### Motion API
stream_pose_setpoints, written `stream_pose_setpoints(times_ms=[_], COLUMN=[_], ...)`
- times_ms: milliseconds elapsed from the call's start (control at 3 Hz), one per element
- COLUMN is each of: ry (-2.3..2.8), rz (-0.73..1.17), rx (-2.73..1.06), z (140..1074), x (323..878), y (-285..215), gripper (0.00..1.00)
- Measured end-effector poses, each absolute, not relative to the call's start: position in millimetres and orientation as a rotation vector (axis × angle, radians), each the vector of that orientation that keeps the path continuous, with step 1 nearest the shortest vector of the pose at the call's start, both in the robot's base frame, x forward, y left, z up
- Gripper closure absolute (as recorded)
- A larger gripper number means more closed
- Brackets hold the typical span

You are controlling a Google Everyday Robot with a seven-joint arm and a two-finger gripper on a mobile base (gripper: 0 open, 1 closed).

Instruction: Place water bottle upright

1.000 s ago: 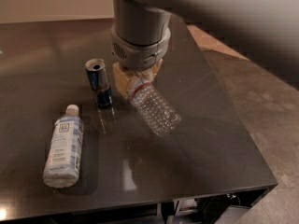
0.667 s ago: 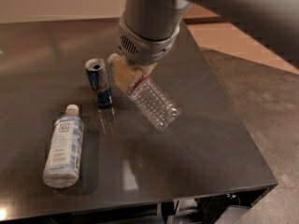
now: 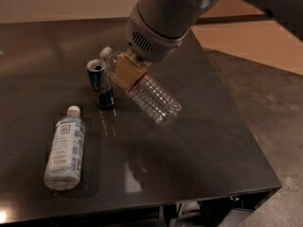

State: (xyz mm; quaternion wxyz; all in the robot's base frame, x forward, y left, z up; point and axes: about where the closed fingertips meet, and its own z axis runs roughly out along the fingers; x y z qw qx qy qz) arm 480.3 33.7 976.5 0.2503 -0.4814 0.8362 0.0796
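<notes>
The clear ribbed water bottle (image 3: 151, 98) with a white cap and a thin red label band hangs tilted above the dark table (image 3: 199, 145). Its cap points up and to the left, its base down and to the right. My gripper (image 3: 127, 71) is shut on the bottle's upper part, just below the neck, with tan fingers (image 3: 124, 73) around it. The grey arm comes in from the top of the view.
A blue-and-silver drink can (image 3: 100, 83) stands upright just left of the held bottle. A whitish opaque bottle (image 3: 65, 148) with a pale label lies on its side at the front left. The table's right edge and front edge drop to a grey floor.
The arm has swung up and to the right, and the bottle's cap end has come into view at the left. The bottle stays tilted in the gripper.
</notes>
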Motion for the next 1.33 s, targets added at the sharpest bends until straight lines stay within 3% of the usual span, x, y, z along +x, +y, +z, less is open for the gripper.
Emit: stream_pose_setpoints(times_ms=[667, 1333], ry=[2.225, 2.032], rz=[0.294, 0.510], rx=[-1.256, -1.092], z=[974, 953], x=[481, 486], y=[36, 31], gripper=[1.00, 1.00])
